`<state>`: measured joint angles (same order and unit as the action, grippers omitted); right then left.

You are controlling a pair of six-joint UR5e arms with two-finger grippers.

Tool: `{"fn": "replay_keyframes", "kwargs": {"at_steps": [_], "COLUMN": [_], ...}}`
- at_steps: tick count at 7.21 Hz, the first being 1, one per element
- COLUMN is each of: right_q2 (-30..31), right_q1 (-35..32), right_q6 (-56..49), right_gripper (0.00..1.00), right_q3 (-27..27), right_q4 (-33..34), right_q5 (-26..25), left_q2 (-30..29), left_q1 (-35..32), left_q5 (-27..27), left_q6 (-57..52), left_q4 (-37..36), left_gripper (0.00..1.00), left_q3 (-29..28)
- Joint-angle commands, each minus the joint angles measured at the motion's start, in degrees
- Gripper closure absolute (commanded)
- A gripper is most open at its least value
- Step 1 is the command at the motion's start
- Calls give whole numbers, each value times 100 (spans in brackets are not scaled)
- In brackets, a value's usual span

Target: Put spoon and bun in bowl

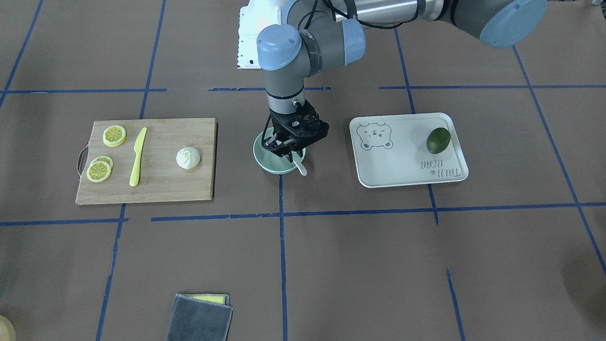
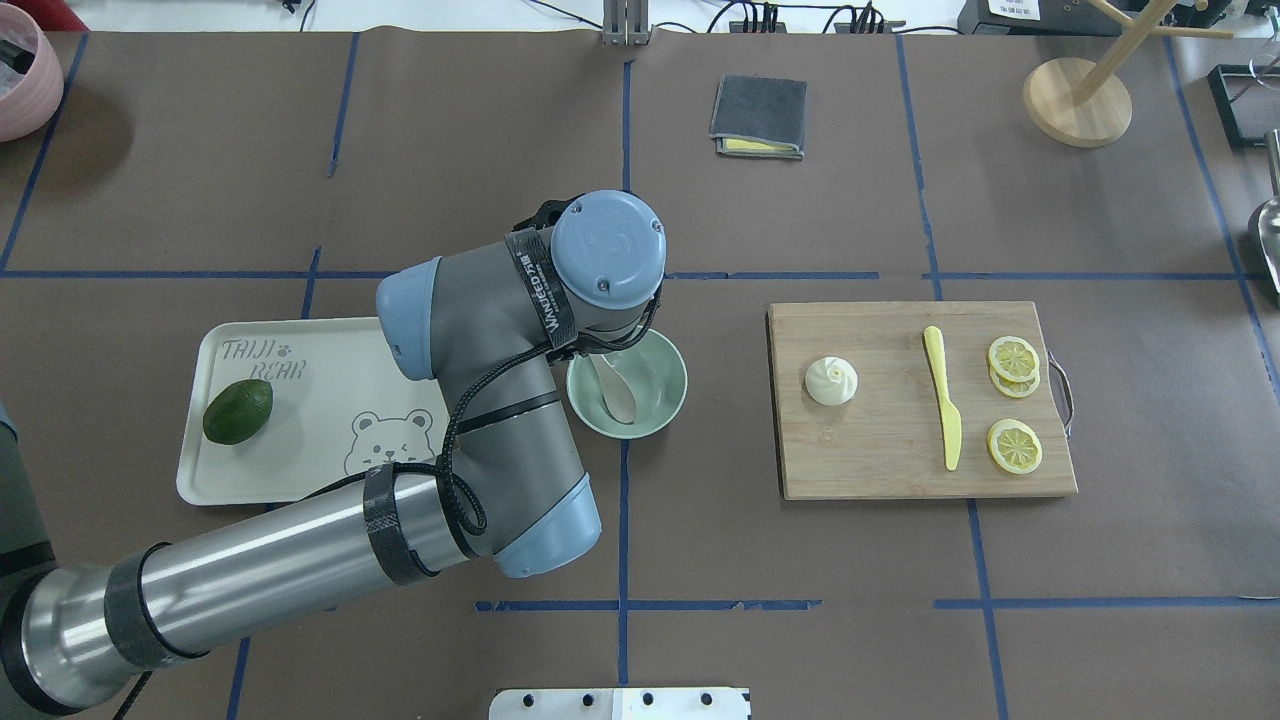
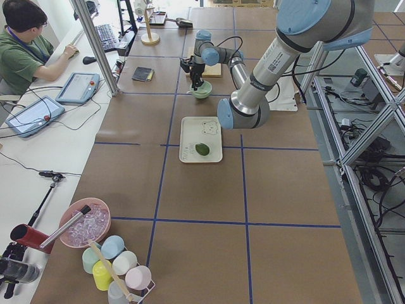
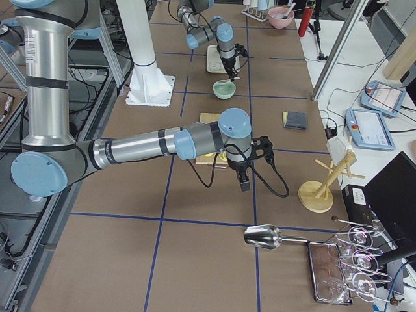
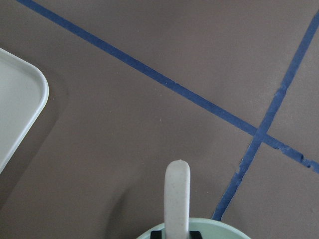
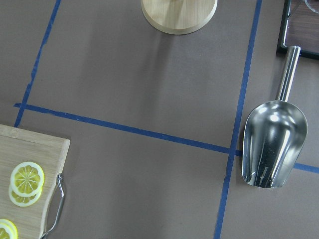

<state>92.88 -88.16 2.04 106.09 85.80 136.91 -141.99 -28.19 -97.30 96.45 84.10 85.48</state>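
The mint-green bowl (image 2: pixel 676 386) stands at the table's middle. My left gripper (image 1: pixel 284 152) hangs over it, letting go of the cream spoon (image 2: pixel 618 396). The scoop is down inside the bowl, and the handle (image 1: pixel 300 167) sticks out over the far rim. In the left wrist view the handle (image 5: pixel 177 199) runs between two dark fingertips (image 5: pixel 157 233), above the bowl's rim (image 5: pixel 222 232). The white bun (image 2: pixel 831 380) sits upright on the wooden board (image 2: pixel 880 462), apart from both grippers. My right gripper (image 4: pixel 245 184) hovers beyond the board's handle end; I cannot tell whether it is open.
On the board lie a yellow knife (image 2: pixel 942 400) and lemon slices (image 2: pixel 1014 358). A cream tray (image 2: pixel 300 400) with a green fruit (image 2: pixel 238 411) sits by the bowl on my left. A grey cloth (image 2: pixel 758 116), a wooden stand (image 2: pixel 1077 100) and a metal scoop (image 6: pixel 274 147) lie farther off.
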Motion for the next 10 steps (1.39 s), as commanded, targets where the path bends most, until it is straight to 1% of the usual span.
{"fn": "replay_keyframes", "kwargs": {"at_steps": [1,2,3,4,5,6,7,8,9,10], "right_q2": [-7,-7,2,-50,-251,-488,-690,-997,-1156,-1201], "right_q1": [0,0,35,322,699,1051,1290,1553,2008,2578], "right_q6": [-2,-81,-99,-12,-28,41,686,1432,2257,2961], "right_gripper": [0,0,0,0,0,0,0,0,0,0], "right_q3": [34,52,96,105,105,113,114,201,506,874], "right_q4": [-28,-54,-385,-589,-599,-608,-608,-600,-591,-547], "right_q5": [28,220,300,283,214,239,239,213,-74,-582], "left_q2": [546,1115,1574,1787,2102,2645,3277,3831,4324,4790], "left_q1": [-3,-64,-308,-771,-1324,-1930,-2615,-3266,-4055,-4872], "left_q5": [-26,-52,-78,-113,-688,-1007,-1454,-2085,-2596,-3436], "left_q6": [-904,-1901,-2746,-3764,-4748,-5628,-6742,-7589,-8215,-8621], "left_q4": [10,-16,18,62,80,359,814,1123,1196,1240], "left_gripper": [0,0,0,0,0,0,0,0,0,0], "left_q3": [884,1744,2213,2444,2551,2752,2763,2694,2562,2169]}}
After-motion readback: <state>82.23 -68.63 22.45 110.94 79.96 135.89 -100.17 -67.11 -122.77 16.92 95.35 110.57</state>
